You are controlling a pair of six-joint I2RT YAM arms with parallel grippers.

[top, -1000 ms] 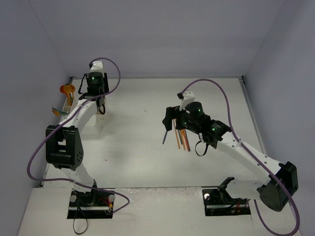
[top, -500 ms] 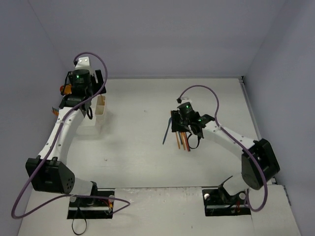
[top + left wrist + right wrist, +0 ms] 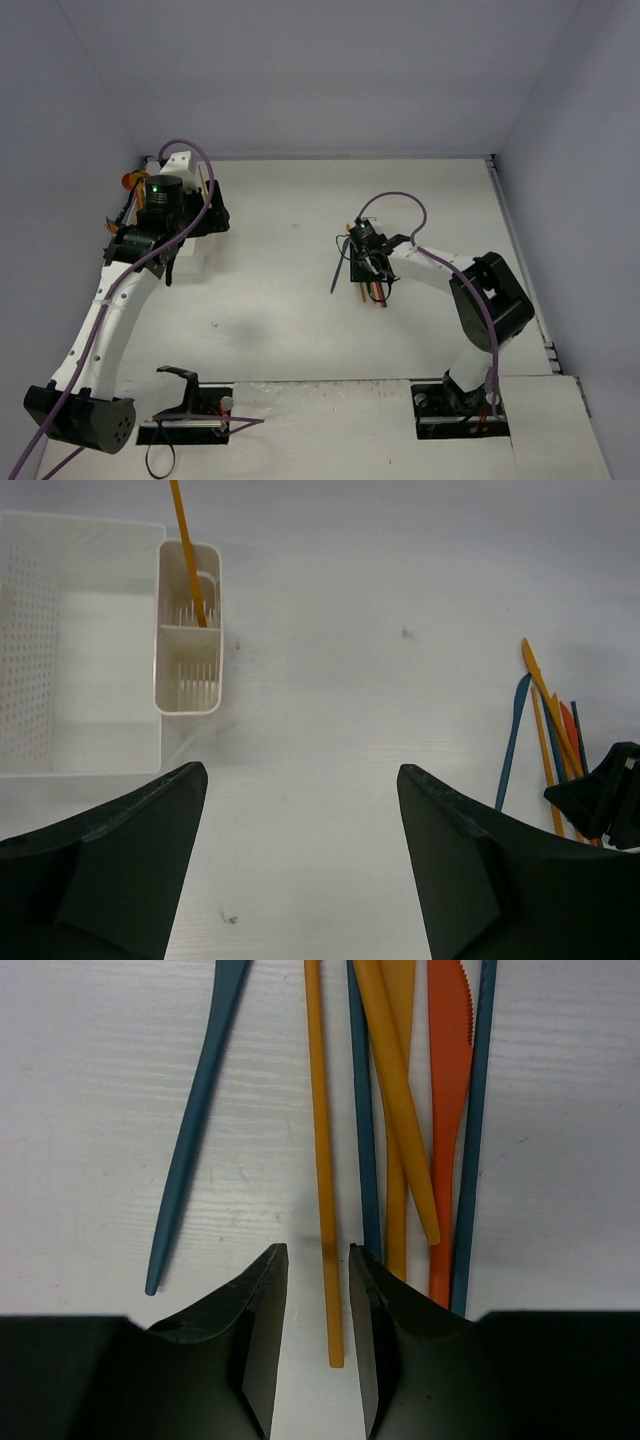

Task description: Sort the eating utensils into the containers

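The eating utensils (image 3: 372,285) lie in a loose pile mid-table, a blue one (image 3: 338,268) slightly apart on the left. My right gripper (image 3: 317,1252) is down on the pile. Its jaws straddle the end of one orange stick (image 3: 323,1160), a thin gap showing on each side. Beside the stick lie a teal utensil (image 3: 195,1130), yellow pieces (image 3: 400,1110), a red-orange knife (image 3: 450,1110) and a blue stick (image 3: 478,1110). The containers (image 3: 188,670) are at far left, with an orange stick (image 3: 187,555) leaning in the far bin. My left gripper (image 3: 300,780) hangs wide open and empty.
A larger white perforated basket (image 3: 80,650) adjoins the small bins on their left. Orange utensils (image 3: 133,181) stick up at the table's left edge by the wall. Grey walls close in the table on three sides.
My left gripper opened, left the orange stick in the bin and drew back from the containers. My right gripper dropped onto the pile and narrowed its jaws around one orange stick.
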